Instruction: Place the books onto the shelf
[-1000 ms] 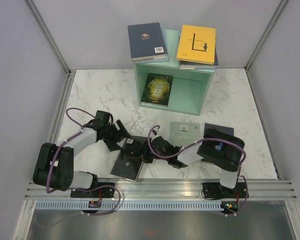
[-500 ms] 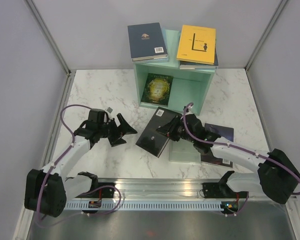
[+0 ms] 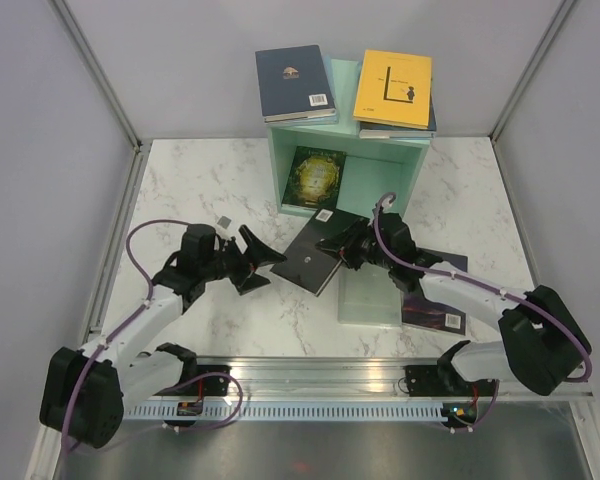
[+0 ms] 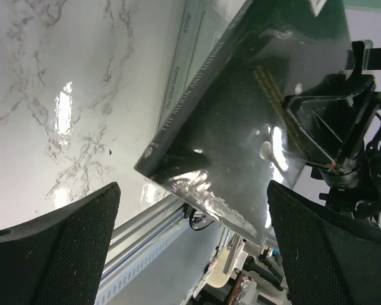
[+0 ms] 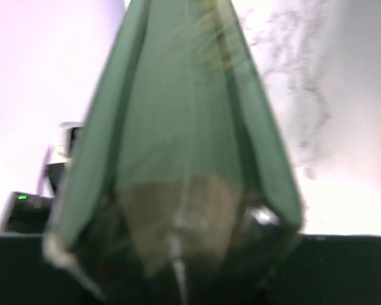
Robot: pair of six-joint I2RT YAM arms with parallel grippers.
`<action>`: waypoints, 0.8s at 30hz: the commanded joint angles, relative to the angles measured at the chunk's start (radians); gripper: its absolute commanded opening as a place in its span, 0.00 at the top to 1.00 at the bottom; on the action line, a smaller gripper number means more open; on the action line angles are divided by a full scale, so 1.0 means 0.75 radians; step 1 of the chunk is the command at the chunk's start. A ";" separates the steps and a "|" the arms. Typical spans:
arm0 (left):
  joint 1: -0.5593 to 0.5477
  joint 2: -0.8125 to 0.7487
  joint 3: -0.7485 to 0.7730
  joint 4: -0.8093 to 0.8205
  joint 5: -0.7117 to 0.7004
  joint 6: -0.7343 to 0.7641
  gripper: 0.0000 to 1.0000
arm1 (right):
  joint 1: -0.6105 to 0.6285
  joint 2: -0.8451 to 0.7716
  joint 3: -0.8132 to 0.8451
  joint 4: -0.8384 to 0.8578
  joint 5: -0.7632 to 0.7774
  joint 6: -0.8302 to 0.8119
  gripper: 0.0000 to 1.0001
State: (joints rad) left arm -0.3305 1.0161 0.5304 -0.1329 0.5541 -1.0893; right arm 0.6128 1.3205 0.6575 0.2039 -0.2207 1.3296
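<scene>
Marble-patterned tabletop (image 3: 200, 190), plain grey walls (image 3: 40, 120), mint-green shelf (image 3: 405, 185) at far centre with its open front facing the arms.

Hidden or unclear:
- Right wrist view is blurred; it is filled by a green wedge over dark glare, and no finger can be made out there.
- A dark book (image 3: 438, 305) lies flat, partly covered by the right arm.
- A further book under the yellow book (image 3: 393, 88) shows only its edge.

Differences between views:
- Top view places the black book (image 3: 318, 255) in the air just in front of the shelf opening, right gripper (image 3: 342, 247) clamped on its right edge.
- Left wrist view shows that clamp from above (image 4: 330, 136), and a pale green book (image 3: 370, 295) beneath with a printed spine.
- Left gripper (image 3: 268, 268) is released. Its pads (image 4: 57, 254) are spread wide, close to the black book's near-left edge, holding nothing.

Orientation: the black book is tilted. Its long axis runs near-left to far-right, with the barcode end toward the shelf.

Already placed: a green-and-gold book (image 3: 315, 178) leans inside the shelf. A navy book (image 3: 295, 83) and the yellow book lie flat on top.
</scene>
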 commanded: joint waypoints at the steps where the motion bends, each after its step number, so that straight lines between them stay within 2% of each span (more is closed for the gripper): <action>1: -0.081 0.068 0.058 0.108 -0.084 -0.137 0.01 | -0.005 0.013 0.107 0.382 -0.094 0.200 1.00; 8: -0.163 0.198 0.164 0.140 -0.241 -0.243 0.05 | -0.026 0.108 0.060 0.734 -0.115 0.472 1.00; 11: -0.171 0.226 0.207 0.140 -0.331 -0.325 0.13 | -0.028 0.158 0.054 0.826 -0.143 0.540 1.00; 14: -0.181 0.279 0.276 0.140 -0.399 -0.382 0.52 | -0.028 0.166 0.034 0.859 -0.121 0.567 1.00; 15: -0.185 0.294 0.323 0.130 -0.415 -0.394 0.75 | -0.030 0.170 0.025 0.873 -0.117 0.597 1.00; 16: -0.187 0.316 0.346 0.124 -0.430 -0.401 0.89 | -0.034 0.178 0.017 0.892 -0.117 0.612 1.00; 17: -0.189 0.330 0.366 0.108 -0.456 -0.405 0.97 | -0.040 0.197 0.015 0.928 -0.119 0.630 1.00; 21: -0.195 0.418 0.458 0.085 -0.506 -0.429 0.98 | -0.064 0.225 0.023 0.947 -0.123 0.677 1.00; 22: -0.199 0.429 0.469 0.087 -0.526 -0.431 0.98 | -0.081 0.233 0.046 0.913 -0.131 0.673 0.93; 24: -0.208 0.457 0.493 0.077 -0.561 -0.433 0.98 | -0.097 0.246 0.093 0.872 -0.166 0.653 0.59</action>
State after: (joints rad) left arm -0.4725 1.3052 0.8707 0.0113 0.2886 -1.4418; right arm 0.5301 1.5166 0.6365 0.7284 -0.2386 1.8454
